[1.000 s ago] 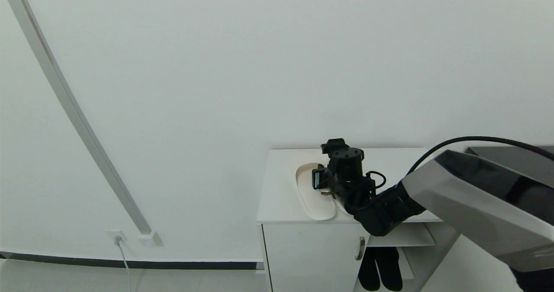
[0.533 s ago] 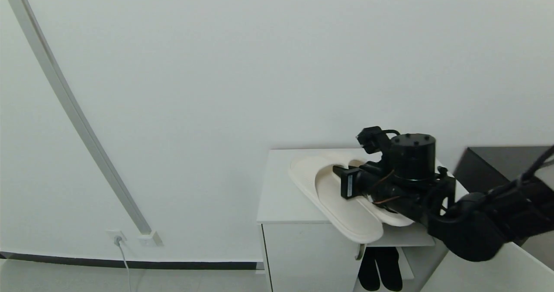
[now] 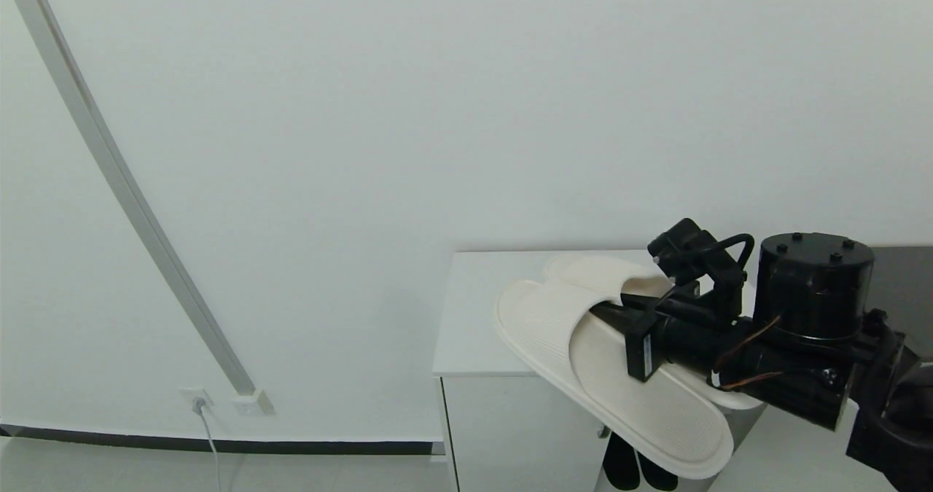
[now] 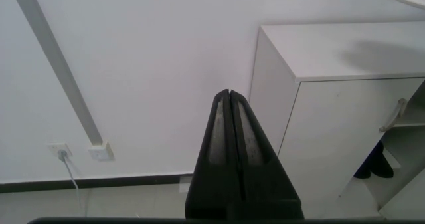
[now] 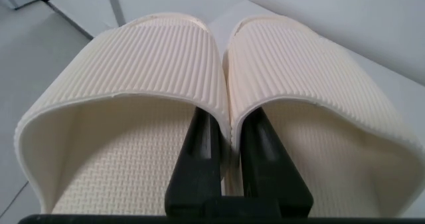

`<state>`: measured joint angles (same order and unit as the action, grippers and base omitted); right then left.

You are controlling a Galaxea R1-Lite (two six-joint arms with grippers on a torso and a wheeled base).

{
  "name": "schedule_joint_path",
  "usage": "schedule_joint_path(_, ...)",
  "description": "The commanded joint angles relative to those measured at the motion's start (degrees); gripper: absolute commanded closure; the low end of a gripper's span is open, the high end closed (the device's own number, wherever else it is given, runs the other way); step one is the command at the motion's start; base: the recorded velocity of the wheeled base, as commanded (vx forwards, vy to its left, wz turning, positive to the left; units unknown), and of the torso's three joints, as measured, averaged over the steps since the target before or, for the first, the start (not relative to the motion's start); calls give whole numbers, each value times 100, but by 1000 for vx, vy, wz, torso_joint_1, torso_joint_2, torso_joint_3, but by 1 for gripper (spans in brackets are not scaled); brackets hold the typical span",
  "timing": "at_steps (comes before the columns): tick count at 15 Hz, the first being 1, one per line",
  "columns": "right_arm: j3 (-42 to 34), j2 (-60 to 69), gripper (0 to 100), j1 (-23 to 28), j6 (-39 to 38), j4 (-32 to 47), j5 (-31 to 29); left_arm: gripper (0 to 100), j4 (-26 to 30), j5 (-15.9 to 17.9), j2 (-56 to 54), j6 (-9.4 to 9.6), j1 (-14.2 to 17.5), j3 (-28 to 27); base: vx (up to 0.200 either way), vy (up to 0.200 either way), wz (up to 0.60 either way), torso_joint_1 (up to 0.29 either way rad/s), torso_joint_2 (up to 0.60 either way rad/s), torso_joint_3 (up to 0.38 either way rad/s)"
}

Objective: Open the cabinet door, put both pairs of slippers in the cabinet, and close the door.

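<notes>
Aloft, cream slippers sit clamped on right tool.

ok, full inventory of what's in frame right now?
white slippers: one pair, cream, in the air over the cabinet's front edge, held by the right hand
black slippers: one pair, black, low in the cabinet's open right side
cabinet: one, white, against the wall
door handle: one, metal, on the shut left door
wall trunking: one, grey, slanting down the wall left of the cabinet
socket: one, white, low on the wall by the trunking's foot
skirting: one strip, black, along the wall base
dark surface: one, black, right of the cabinet; cannot tell what
right hand: black, shut, a finger inside each white slipper
left hand: black, shut, empty, left of the cabinet
</notes>
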<state>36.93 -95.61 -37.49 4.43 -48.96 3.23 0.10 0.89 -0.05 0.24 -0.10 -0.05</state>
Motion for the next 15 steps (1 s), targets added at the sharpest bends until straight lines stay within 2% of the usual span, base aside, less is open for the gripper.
schedule_joint_path(1, -27, 25, 100, -66, -12, 0, 37, 100, -1, -1, 5, 2, 1, -4, 0, 0, 0, 0, 0, 0)
schedule_joint_path(5, -36, 7, 100, -75, -21, 0, 46, 100, -1, -1, 5, 2, 1, 5, 0, 0, 0, 0, 0, 0)
schedule_joint_path(15, -142, -54, 100, -119, -21, 9, 20, 100, -1, 8, 5, -7, 1, -4, -200, 0, 0, 2, 1, 2)
